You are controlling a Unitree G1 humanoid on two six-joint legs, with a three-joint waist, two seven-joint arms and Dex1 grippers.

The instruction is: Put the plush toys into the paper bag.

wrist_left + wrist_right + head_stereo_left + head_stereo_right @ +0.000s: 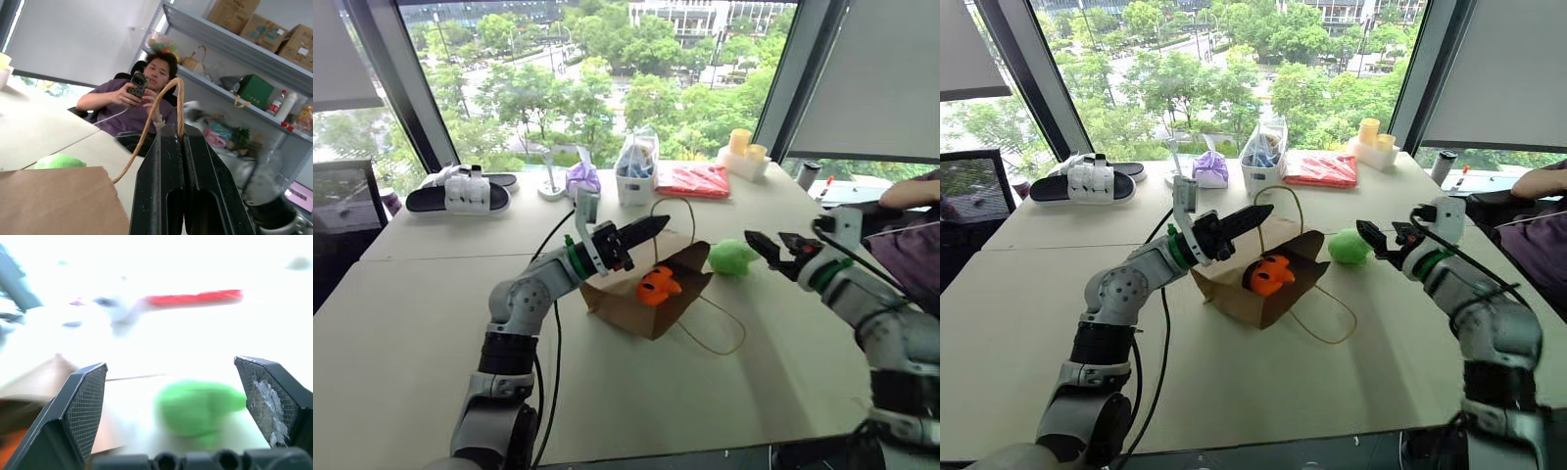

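Beige table (411, 323) before tall windows (607, 69)

No readable text, labels or numbers; print on shelf boxes (266, 29) illegible.

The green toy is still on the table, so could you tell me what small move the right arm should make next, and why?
Probably ease the right tool forward around the green toy and close: it is open, aimed at the toy, and the orange toy already sits in the bag.
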